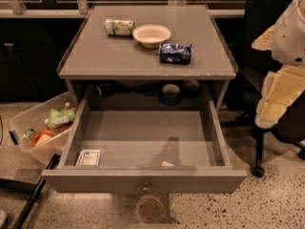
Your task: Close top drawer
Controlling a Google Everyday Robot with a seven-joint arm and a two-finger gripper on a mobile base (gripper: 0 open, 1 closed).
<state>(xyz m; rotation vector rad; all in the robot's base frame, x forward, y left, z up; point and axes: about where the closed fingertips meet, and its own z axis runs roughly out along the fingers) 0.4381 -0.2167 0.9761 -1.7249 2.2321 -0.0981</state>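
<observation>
Top drawer (143, 178) pulled fully out, front panel facing me, knob (145, 187) at centre. My gripper (279, 97) at right edge of view, well apart from drawer; its grip open. Step: approach not yet begun. Next: get to front panel, push straight in, square to cabinet.

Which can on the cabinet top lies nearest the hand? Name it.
The blue can, right of the white bowl; the green-and-white can lies left of the bowl, farther from the hand at the picture's right edge.

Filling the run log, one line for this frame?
top drawer: pulled open | gripper: right of cabinet, clear of drawer | contact: none
</observation>
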